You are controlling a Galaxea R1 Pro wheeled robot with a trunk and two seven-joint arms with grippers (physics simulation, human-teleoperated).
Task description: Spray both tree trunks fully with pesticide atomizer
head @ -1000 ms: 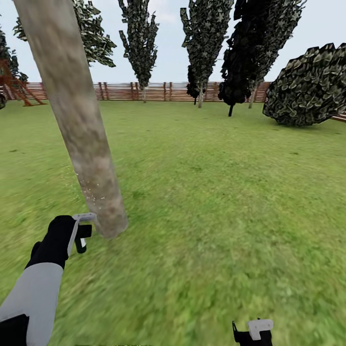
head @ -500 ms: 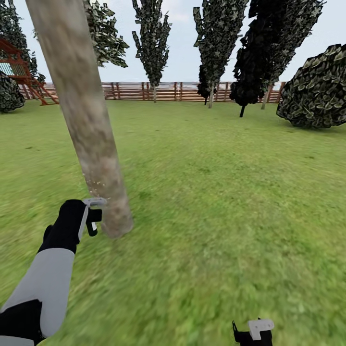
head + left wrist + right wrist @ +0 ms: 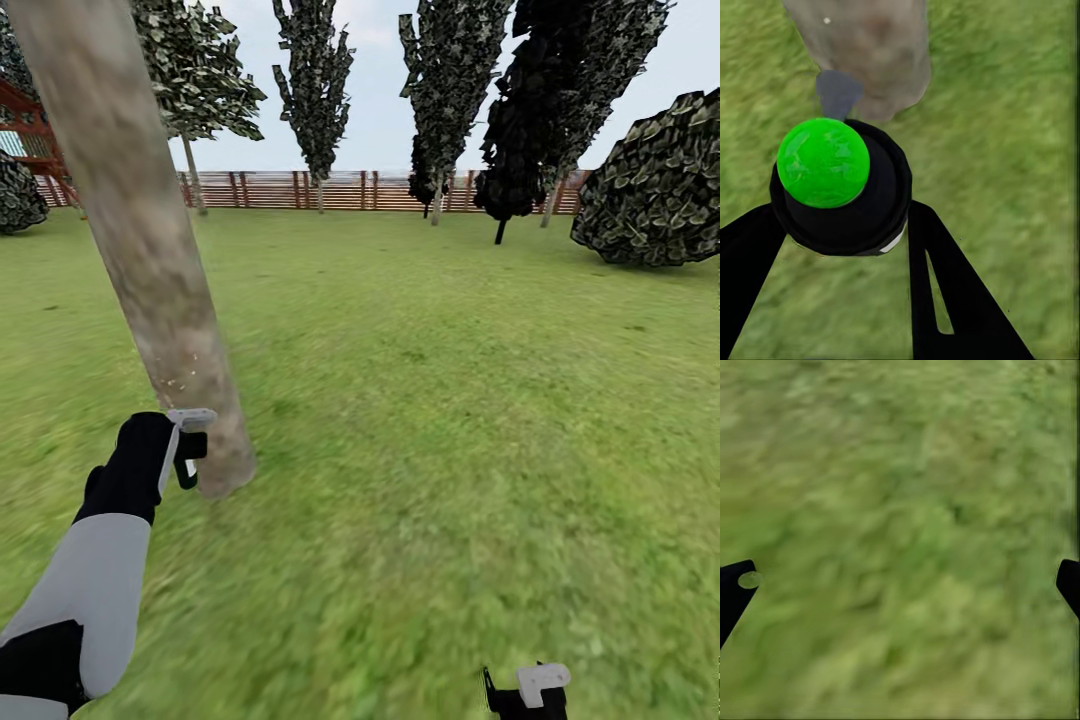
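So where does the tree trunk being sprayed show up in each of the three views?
Head view: the tree trunk leans across the upper left, its base just past the left gripper.
Left wrist view: the trunk's base sits beyond the green-capped atomizer held between the fingers.
Right wrist view: grass between two dark fingertips; no trunk.
Shared landmark: the trunk's base meeting the grass, in the head and left wrist views.

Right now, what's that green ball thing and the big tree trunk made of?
The green ball top looks like shiny plastic: bright with glossy patches. The tree trunk looks like smooth bark, matte beige-grey with brownish mottling, though it's only a rendered surface.
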